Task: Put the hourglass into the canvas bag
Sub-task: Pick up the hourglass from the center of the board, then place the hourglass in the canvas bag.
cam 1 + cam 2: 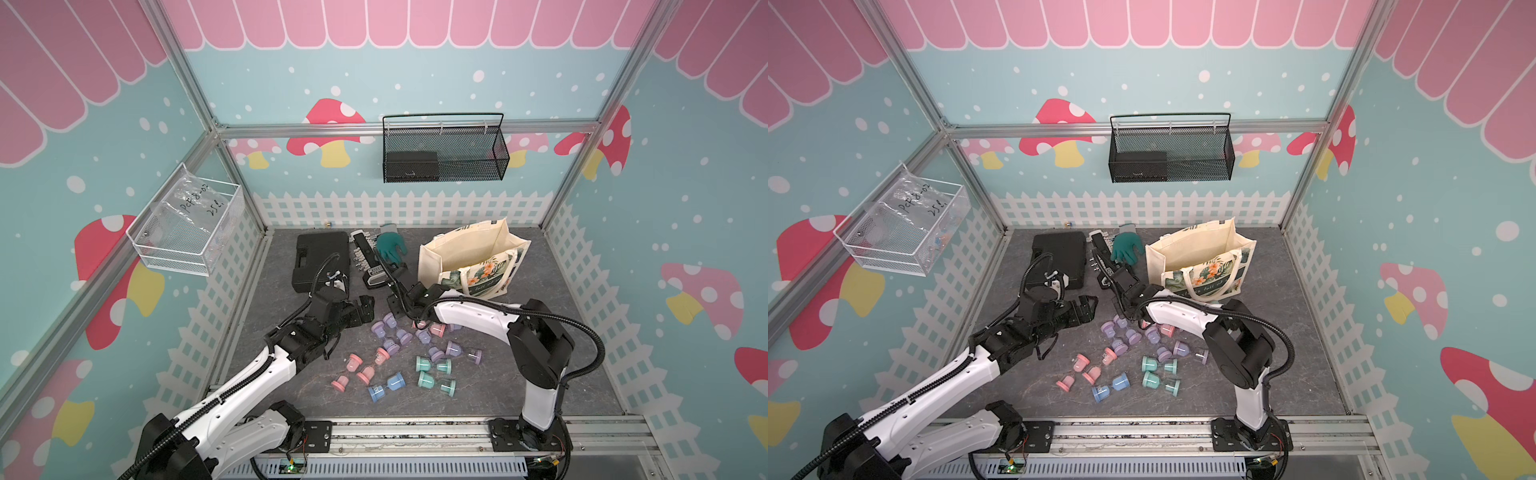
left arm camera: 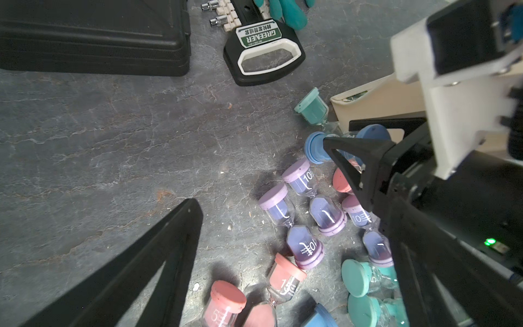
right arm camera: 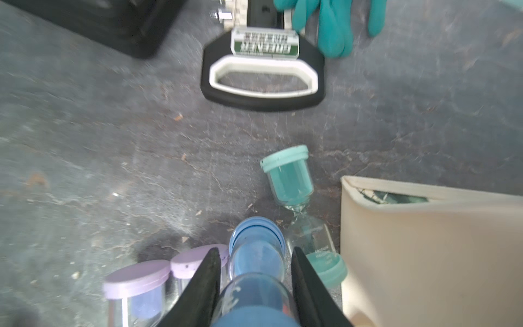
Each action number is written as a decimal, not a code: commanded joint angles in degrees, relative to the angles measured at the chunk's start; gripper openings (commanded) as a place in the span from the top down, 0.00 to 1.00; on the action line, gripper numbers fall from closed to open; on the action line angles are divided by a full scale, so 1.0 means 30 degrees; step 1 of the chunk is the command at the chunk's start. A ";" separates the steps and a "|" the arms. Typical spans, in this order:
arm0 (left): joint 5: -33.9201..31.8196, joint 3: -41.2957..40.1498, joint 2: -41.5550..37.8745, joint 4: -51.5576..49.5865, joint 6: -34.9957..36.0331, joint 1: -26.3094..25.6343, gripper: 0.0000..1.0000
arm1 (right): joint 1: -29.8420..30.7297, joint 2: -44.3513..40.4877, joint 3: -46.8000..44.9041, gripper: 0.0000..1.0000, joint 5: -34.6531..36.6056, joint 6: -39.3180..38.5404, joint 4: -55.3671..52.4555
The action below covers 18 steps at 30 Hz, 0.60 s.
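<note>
Just left of the canvas bag (image 1: 469, 257), at mid-frame in both top views, the right hand (image 3: 255, 250) is clamped on a blue hourglass (image 3: 256, 235) that is outside the bag, near its corner. Further left, the left hand (image 1: 365, 306) is spread wide and empty over the table (image 1: 540, 353).

Of the pink hourglass (image 1: 352, 365), three are counted; of the teal hourglass (image 1: 424, 379), three; of the blue hourglass (image 1: 395, 380), two; of the purple hourglass (image 1: 402, 336), five as far as can be told, some being half hidden under an arm (image 1: 469, 316). One canvas bag (image 1: 465, 253), one black case (image 1: 322, 257), one socket rack (image 2: 263, 51), one green glove (image 1: 390, 249), one black mesh basket (image 1: 444, 162) and one white wire basket (image 1: 187, 232) are counted. Two end effectors are seen: left end effector (image 1: 368, 305), right end effector (image 3: 256, 252).
</note>
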 commanded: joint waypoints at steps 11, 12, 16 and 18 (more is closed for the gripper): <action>0.0841 0.3544 0.0377 -0.0730 -0.0531 -0.0480 0.01 | -0.0611 -0.4667 0.1766 0.68 -0.1645 -0.1445 0.0302; 0.0839 0.3779 0.0474 -0.0728 -0.0496 -0.0563 0.00 | -0.0720 -0.4903 0.1998 0.68 -0.1753 -0.1499 0.0219; 0.0759 0.4737 0.1083 -0.0738 -0.0579 -0.1108 0.01 | -0.1387 -0.5709 0.3129 0.69 -0.2158 -0.1798 -0.0331; 0.0705 0.5254 0.1418 -0.0682 -0.0695 -0.1389 0.01 | -0.1863 -0.6043 0.3759 0.70 -0.2425 -0.1857 -0.0741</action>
